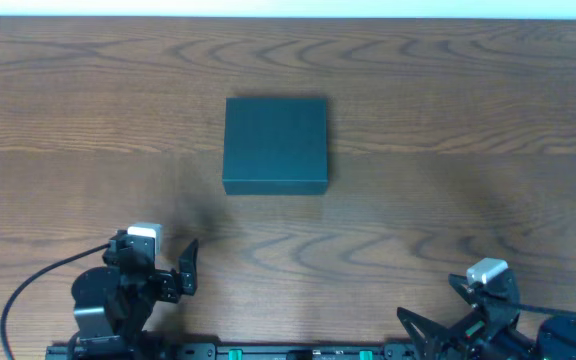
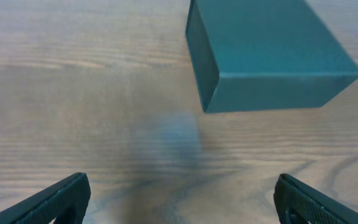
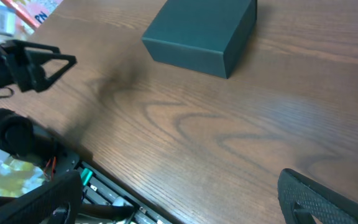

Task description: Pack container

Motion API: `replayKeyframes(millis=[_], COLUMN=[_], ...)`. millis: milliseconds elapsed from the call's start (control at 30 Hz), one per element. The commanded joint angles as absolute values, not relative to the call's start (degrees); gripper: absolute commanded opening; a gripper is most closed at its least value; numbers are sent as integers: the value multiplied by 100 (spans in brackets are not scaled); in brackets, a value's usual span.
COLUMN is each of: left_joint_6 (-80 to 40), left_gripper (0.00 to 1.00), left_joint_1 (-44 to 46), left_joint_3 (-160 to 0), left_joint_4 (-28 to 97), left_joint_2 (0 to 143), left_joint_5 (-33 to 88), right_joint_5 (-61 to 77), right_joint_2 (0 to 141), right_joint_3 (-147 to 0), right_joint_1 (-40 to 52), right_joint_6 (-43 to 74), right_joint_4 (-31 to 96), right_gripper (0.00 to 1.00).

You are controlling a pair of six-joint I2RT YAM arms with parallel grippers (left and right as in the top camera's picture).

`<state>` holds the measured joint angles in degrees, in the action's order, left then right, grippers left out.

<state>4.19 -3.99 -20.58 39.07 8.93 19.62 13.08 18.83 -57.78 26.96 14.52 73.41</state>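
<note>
The container (image 1: 275, 145) is a dark teal square box with its lid shut, sitting at the middle of the wooden table. It also shows in the left wrist view (image 2: 266, 53) and in the right wrist view (image 3: 202, 34). My left gripper (image 1: 173, 268) is open and empty at the front left, well short of the box; its fingers frame bare wood in the left wrist view (image 2: 182, 199). My right gripper (image 1: 446, 318) is open and empty at the front right edge, its fingers (image 3: 179, 196) over the table's front edge.
The wooden table (image 1: 468, 150) runs wide on all sides of the box. A black rail with green clips (image 3: 107, 196) lines the front edge. Colourful packets (image 3: 33, 12) lie off the table's left side, and a yellow-green packet (image 3: 8, 174) lies by the left arm's base.
</note>
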Motion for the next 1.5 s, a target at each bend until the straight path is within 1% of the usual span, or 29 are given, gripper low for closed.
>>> replayKeyframes(millis=[0,333,700,1467], left_joint_6=[211,213,301,301], left_gripper=[95,95,95,95], left_joint_1=[-427,-427,-432,-432], left_joint_3=[-1721,-1070,-934,-934], left_joint_4=[3693,3546,3535,3535], left_joint_2=[672,21,19,21], left_joint_5=[2097,2091,1881,1887], right_joint_5=[1310,1310,1310,1310], right_joint_2=[1855,1855,1855,1855], right_joint_3=[-5767,-5769,-5769,-5769], right_joint_1=[2707,2707,2707,2707], right_joint_6=[1520,1520,1520,1520], right_joint_4=[7334,7334,7334,7334], right_gripper=[99,99,99,99])
